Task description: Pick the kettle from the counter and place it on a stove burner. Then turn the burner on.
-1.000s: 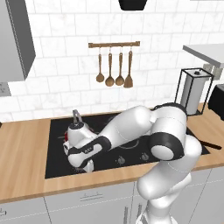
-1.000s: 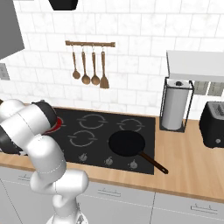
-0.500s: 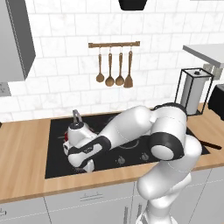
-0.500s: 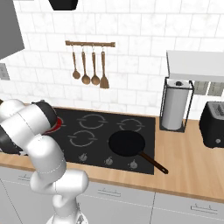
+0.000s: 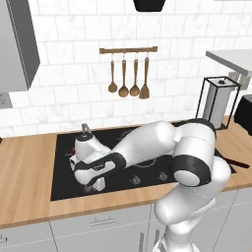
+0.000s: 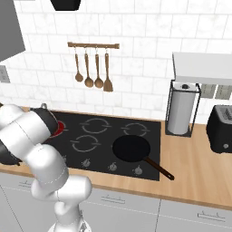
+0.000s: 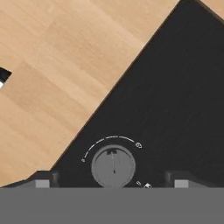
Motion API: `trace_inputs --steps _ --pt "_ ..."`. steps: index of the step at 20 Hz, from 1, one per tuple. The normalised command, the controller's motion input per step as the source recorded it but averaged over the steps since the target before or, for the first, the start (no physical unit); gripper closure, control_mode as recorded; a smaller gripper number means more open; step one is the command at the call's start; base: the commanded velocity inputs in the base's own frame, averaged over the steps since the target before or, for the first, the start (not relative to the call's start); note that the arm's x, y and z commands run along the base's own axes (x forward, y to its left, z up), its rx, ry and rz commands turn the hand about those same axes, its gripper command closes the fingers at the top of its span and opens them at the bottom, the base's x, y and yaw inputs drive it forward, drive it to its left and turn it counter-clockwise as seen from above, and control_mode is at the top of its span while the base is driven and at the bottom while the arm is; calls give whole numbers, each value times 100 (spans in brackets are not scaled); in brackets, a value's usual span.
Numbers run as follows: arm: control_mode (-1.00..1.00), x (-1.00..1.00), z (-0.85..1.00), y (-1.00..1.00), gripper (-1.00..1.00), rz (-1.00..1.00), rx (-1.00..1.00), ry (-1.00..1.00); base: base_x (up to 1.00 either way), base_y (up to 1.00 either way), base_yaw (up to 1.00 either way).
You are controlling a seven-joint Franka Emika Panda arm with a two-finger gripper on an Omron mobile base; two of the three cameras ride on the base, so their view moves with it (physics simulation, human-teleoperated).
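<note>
The grey kettle [image 5: 87,144] stands on the rear left stove burner [image 5: 73,159] of the black cooktop [image 5: 63,189], which glows red at its edge [image 6: 58,128]. In the right base view my arm hides most of the kettle. My gripper [image 5: 93,186] points down at the cooktop's front left corner, just in front of the kettle. In the hand view the gripper [image 7: 112,182] is open, with a round grey control knob [image 7: 113,166] between its fingertips [image 7: 42,182] and a gap on each side. The wooden counter [image 7: 52,65] lies beside the cooktop.
A black frying pan [image 6: 131,147] sits on the front right burner, its handle reaching over the counter [image 6: 195,167]. A paper towel holder [image 6: 180,111] and a black toaster [image 6: 222,129] stand at the right. Wooden utensils [image 5: 129,78] hang on the wall. More knobs [image 5: 135,180] line the front.
The jaws have spread wide apart over the knob. The arm has shifted slightly; the kettle and the red glow stand as before.
</note>
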Motion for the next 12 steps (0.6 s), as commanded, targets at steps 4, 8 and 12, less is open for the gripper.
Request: trace_inputs --steps 4,8,12 --pt "-100 -15 74 -1 -100 0 0 -1 0 0 0" --pt "-100 -36 51 -24 -100 -9 1 0 0 0 0" --pt "-100 -64 30 -58 -100 -31 4 0 0 0 0"
